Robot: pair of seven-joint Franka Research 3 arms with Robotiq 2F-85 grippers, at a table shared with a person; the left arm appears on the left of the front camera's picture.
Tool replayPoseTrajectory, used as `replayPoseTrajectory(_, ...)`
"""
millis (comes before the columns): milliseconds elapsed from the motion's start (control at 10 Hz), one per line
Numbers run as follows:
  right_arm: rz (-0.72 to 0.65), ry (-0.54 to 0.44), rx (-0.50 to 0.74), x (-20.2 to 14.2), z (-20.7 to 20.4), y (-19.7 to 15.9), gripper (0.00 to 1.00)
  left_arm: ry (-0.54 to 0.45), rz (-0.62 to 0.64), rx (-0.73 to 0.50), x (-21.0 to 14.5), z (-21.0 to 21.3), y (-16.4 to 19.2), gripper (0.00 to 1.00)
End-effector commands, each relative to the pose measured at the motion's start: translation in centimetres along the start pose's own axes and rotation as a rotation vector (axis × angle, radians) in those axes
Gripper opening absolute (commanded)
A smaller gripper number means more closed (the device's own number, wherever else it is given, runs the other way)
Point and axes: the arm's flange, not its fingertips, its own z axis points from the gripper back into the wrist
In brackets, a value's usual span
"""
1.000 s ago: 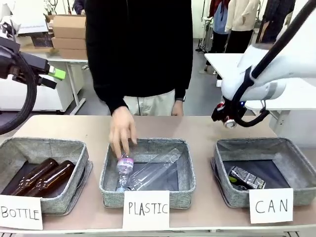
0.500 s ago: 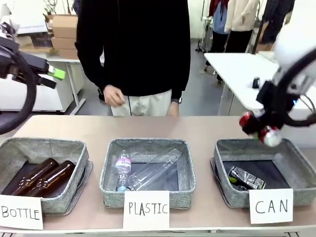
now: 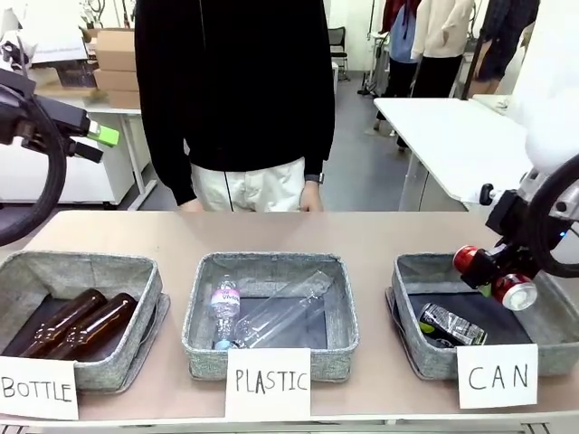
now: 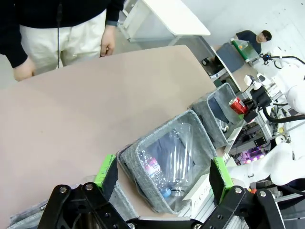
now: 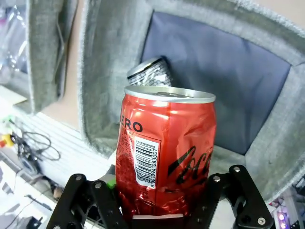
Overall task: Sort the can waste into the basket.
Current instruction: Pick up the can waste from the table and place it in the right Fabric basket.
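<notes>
Red can [image 5: 164, 152] clamped in right gripper [image 5: 162, 212].

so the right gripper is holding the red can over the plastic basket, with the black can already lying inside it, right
Not quite. The right gripper holds the red can over the basket carded CAN, not PLASTIC, as the front view shows. The black can does lie inside it.

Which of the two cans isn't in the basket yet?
The red can: the right gripper holds it above the CAN basket. The black can already lies inside.
</notes>
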Motion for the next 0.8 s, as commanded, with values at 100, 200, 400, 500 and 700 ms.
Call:
replayPoseTrajectory(100,0.028,-0.030,0.035,0.26,-0.24,-0.19,0.00,0.008,0.003,0.000,-0.02,0.24,-0.06,1.00)
replayPoseTrajectory(200,0.022,-0.040,0.041,0.45,-0.03,-0.37,0.36,0.008,0.003,0.000,-0.02,0.24,-0.06,1.00)
replayPoseTrajectory(400,0.005,-0.062,0.062,0.52,0.26,-0.63,0.91,0.008,0.003,0.000,-0.02,0.24,-0.06,1.00)
replayPoseTrajectory(500,-0.003,-0.072,0.075,0.60,0.26,-0.74,0.80,0.008,0.003,0.000,-0.02,0.24,-0.06,1.00)
replayPoseTrajectory(700,-0.004,-0.102,0.087,0.72,0.31,-0.89,1.00,0.008,0.003,0.000,-0.02,0.24,-0.06,1.00)
